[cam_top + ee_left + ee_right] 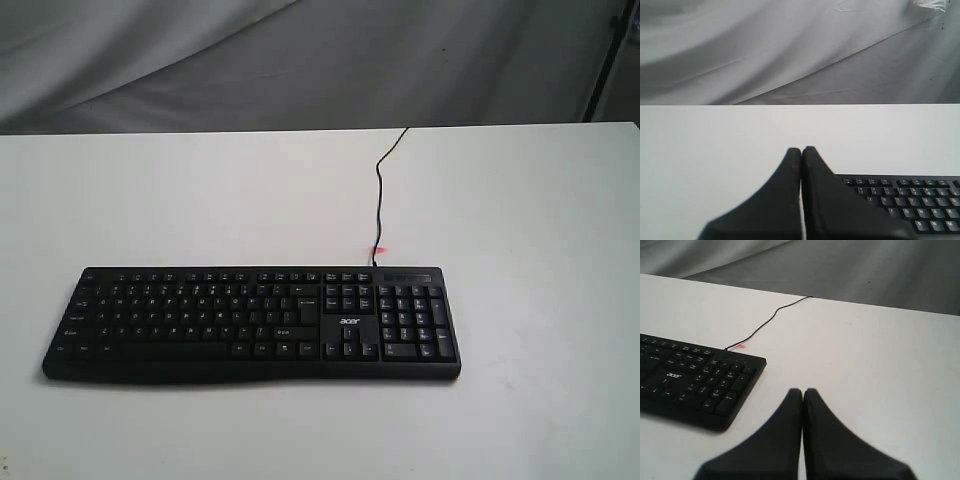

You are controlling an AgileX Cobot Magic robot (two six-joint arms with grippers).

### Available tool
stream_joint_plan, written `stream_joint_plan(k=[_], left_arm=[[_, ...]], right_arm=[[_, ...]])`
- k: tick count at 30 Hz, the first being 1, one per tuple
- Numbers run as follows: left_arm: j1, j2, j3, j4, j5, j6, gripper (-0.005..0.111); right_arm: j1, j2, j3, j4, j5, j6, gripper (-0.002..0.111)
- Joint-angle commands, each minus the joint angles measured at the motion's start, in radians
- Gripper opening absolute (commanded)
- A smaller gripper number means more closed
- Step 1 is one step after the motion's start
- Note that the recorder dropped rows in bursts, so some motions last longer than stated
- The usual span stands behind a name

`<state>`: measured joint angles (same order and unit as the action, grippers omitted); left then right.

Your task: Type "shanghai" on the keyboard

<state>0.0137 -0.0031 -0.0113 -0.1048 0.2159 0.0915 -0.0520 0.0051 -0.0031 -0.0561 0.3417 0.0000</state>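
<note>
A white table (540,200) fills the exterior view from the middle down to 6 o'clock. Behind it, at 12 o'clock, hangs a grey cloth backdrop (300,60) with soft folds. A thin dark pole (605,65) leans at 2 o'clock. A small red tag (379,251) sits just toward 3 o'clock from centre.

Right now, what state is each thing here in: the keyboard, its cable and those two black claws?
keyboard, lying flat on the table, nothing touching it
cable, joined to the keyboard's back, slack, running to the far edge
left gripper, shut, holding nothing
right gripper, shut, holding nothing
</note>
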Motion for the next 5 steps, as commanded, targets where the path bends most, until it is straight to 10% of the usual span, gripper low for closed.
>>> stream_joint_plan(k=[1, 5], left_arm=[[-0.004, 0.003, 0.001, -0.004, -0.003, -0.001, 0.001], [-0.004, 0.003, 0.001, -0.004, -0.003, -0.001, 0.001]], right_arm=[[-0.008, -0.005, 0.003, -0.001, -0.001, 0.008, 0.000], [-0.008, -0.005, 0.003, -0.001, -0.001, 0.008, 0.000]])
